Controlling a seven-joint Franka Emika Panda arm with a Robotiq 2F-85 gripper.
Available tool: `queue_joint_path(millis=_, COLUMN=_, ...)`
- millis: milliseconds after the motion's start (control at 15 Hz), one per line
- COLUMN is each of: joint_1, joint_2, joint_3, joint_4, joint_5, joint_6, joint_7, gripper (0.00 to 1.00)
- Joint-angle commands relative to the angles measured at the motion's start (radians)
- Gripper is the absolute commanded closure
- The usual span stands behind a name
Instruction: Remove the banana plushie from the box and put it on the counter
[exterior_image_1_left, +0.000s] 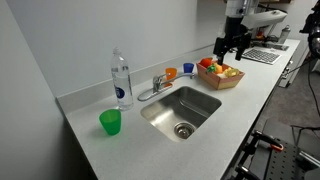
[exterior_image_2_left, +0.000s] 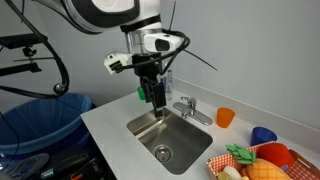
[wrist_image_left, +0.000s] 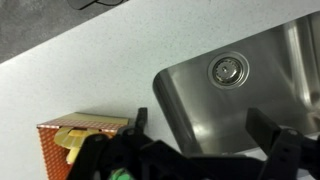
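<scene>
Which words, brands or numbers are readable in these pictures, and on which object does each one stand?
No text can be read in any view.
The label on the bottle is too small and blurred to read.
No text shows on the green cup or the box.

In an exterior view the gripper hangs above the box of toy fruits beside the sink.

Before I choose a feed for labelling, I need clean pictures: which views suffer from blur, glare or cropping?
Wrist view: the claw is a dark, unfocused mass, the box is cut by the bottom edge, the sink shows soft sheen. In an exterior view light is even but the box is small and distant; in an exterior view the corner crops the box.
</scene>
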Motion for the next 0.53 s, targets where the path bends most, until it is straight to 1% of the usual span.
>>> queue_joint_path(millis=0, joint_1=-0.042, joint_2=0.117, joint_3=-0.031, joint_4=0.083, joint_5=-0.045, joint_6=0.033, joint_7=0.073, gripper=0.0)
queue_joint_path(millis=133, joint_1=-0.051, joint_2=0.158, joint_3=-0.05, joint_4=0.119, joint_5=-0.049, joint_6=0.044, joint_7=0.098, gripper=0.0)
queue_joint_path(millis=267, joint_1=-0.04, joint_2=0.164, joint_3=-0.058, joint_4=0.141, joint_5=-0.026, joint_6=0.025, joint_7=0.112, gripper=0.0)
queue_joint_path(millis=333, joint_1=-0.032, joint_2=0.141, joint_3=-0.068, joint_4=0.102, joint_5=-0.027, joint_6=0.036, joint_7=0.075, gripper=0.0)
queue_joint_path(millis=467, joint_1=-0.031, joint_2=0.158, joint_3=-0.07, joint_4=0.121, joint_5=-0.027, joint_6=0.036, joint_7=0.086, gripper=0.0)
